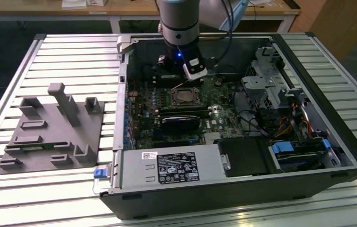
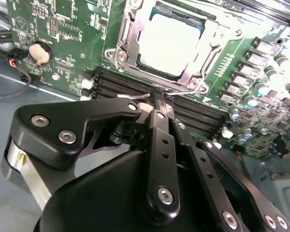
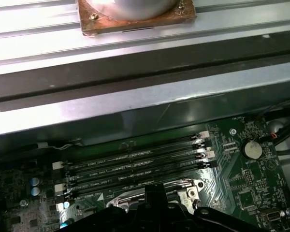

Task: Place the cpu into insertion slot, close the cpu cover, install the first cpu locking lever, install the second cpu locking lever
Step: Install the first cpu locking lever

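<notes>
The cpu (image 2: 171, 41), a pale silvery square, lies in the insertion slot (image 1: 183, 97) on the green board. The cpu cover (image 2: 128, 38), a thin metal frame, lies flat around it. A thin wire locking lever (image 2: 186, 89) runs along the socket edge nearest the gripper. My gripper (image 2: 158, 95) is shut, its black fingers pressed together with the tips right at that lever and the socket's rim. In the exterior view the gripper (image 1: 189, 80) hangs just behind the socket. In the first wrist view the gripper (image 3: 157, 192) sits over the socket's corner (image 3: 191, 186).
Long black memory slots (image 3: 135, 164) run beside the socket. A coin battery (image 3: 253, 149) sits on the board. The case walls (image 1: 123, 94), power supply (image 1: 172, 168) and drive cage (image 1: 273, 90) close in the board. A grey fixture plate (image 1: 52, 130) lies at the exterior view's left.
</notes>
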